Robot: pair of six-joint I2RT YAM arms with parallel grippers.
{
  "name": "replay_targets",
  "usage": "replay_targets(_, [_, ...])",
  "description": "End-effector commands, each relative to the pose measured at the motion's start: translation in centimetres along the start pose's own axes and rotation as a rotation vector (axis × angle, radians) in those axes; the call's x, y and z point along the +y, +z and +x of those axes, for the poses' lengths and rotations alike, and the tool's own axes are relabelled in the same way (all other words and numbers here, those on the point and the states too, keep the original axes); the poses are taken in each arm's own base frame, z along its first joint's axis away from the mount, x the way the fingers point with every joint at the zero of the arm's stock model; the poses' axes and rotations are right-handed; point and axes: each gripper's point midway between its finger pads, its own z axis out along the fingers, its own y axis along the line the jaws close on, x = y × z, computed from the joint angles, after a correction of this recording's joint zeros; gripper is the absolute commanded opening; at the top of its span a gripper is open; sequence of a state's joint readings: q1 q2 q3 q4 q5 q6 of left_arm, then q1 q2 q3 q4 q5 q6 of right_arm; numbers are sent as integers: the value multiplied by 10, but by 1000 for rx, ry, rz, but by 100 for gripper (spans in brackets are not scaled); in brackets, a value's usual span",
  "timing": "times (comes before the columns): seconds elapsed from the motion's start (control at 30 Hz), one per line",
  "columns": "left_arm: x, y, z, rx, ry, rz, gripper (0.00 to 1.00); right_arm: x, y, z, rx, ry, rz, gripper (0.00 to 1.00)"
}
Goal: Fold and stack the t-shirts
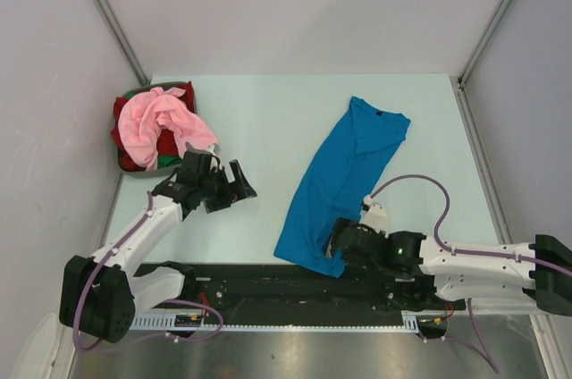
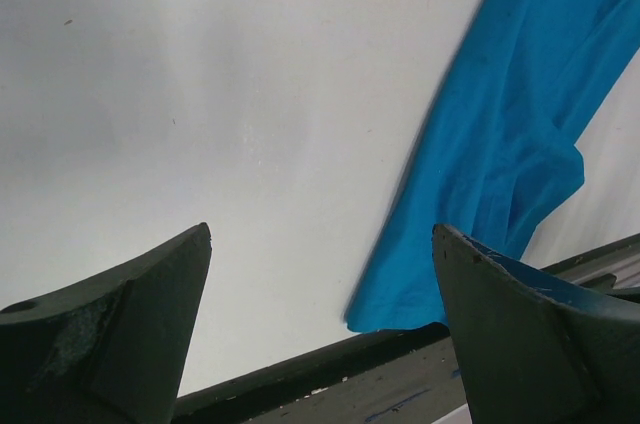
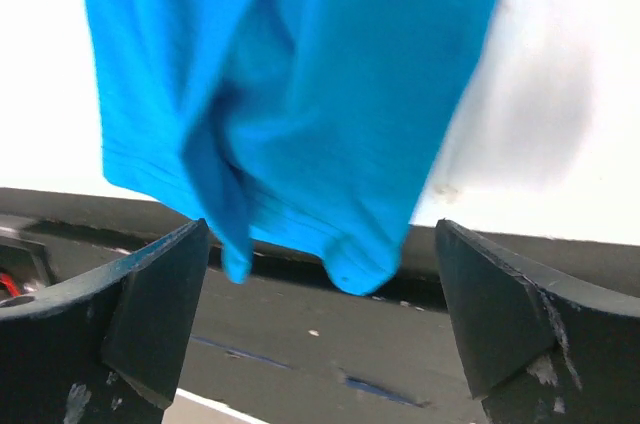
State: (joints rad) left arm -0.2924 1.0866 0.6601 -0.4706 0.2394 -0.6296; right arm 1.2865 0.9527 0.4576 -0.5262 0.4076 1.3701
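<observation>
Blue t-shirt is laid bunched lengthwise on the table, hem draped over its near edge; right gripper is held spread at that hem, nothing pinched; left gripper is held spread, well apart; the cloth is best drawn flat by both hem corners before folding.

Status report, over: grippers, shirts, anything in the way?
Left gripper open, empty. Right gripper open, at near hem of blue t-shirt, unfolded. Pink t-shirt, red t-shirt heaped in basket. Nothing in the way.
</observation>
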Motion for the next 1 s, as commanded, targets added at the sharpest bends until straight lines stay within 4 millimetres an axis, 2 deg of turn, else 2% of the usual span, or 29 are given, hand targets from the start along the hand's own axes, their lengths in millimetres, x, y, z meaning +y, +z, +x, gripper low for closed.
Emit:
replay_targets(0.0, [-11, 2, -9, -26, 11, 24, 97, 47, -15, -62, -169, -14, -68, 100])
replay_targets(0.03, [-11, 2, -9, -26, 14, 24, 97, 49, -17, -71, -182, -16, -66, 100])
replay_targets(0.07, [-10, 4, -9, -21, 14, 18, 97, 45, -16, -98, -228, 32, -37, 100])
replay_targets(0.13, [-9, 6, -8, -14, 14, 12, 97, 32, -13, -122, -259, 42, 2, 100])
replay_targets(0.17, [-9, 6, -9, -16, 16, 12, 97, 11, -10, -152, -313, 121, 61, 100])
replay_targets(0.27, [-9, 9, -10, -12, 20, 7, 97, -17, -6, -194, -387, 192, 124, 100])
replay_targets(0.3, [-10, 9, -11, -11, 20, 9, 97, -40, -6, -217, -427, 263, 167, 99])
replay_targets(0.37, [-11, 10, -12, -11, 22, 9, 97, -55, 5, -231, -414, 295, 191, 100])
replay_targets(0.4, [-11, 10, -13, -9, 21, 6, 97, -68, 5, -252, -457, 346, 201, 99])
replay_targets(0.43, [-11, 11, -13, -6, 22, 5, 96, -70, 10, -257, -439, 350, 188, 100])
replay_targets(0.47, [-11, 11, -14, -11, 26, 3, 97, -72, 11, -271, -467, 361, 178, 100])
replay_targets(0.5, [-10, 12, -15, -14, 26, -1, 97, -81, 23, -272, -448, 364, 214, 100])
replay_targets(0.57, [-9, 14, -15, -9, 27, -4, 97, -92, 27, -294, -487, 382, 230, 100])
replay_targets(0.6, [-9, 16, -15, -5, 26, -6, 97, -103, 38, -294, -470, 393, 262, 100])
replay_targets(0.63, [-8, 17, -14, 0, 24, -7, 97, -116, 41, -301, -476, 428, 278, 100])
replay_targets(0.7, [-9, 19, -14, 3, 22, -3, 97, -120, 50, -316, -498, 469, 239, 99])
replay_targets(0.73, [-9, 20, -14, 2, 21, -4, 97, -131, 61, -314, -473, 490, 251, 100])
replay_targets(0.77, [-9, 20, -15, 3, 21, -3, 97, -129, 62, -327, -498, 495, 234, 100])
replay_targets(0.83, [-10, 20, -15, 4, 20, -4, 97, -134, 77, -332, -481, 501, 230, 100])
replay_targets(0.87, [-11, 20, -16, 1, 23, -1, 97, -136, 78, -343, -497, 507, 226, 100])
replay_targets(0.93, [-11, 21, -17, 4, 20, -6, 97, -138, 93, -343, -468, 510, 223, 100])
replay_targets(0.97, [-11, 21, -18, 4, 20, -4, 97, -145, 92, -356, -493, 531, 219, 100])
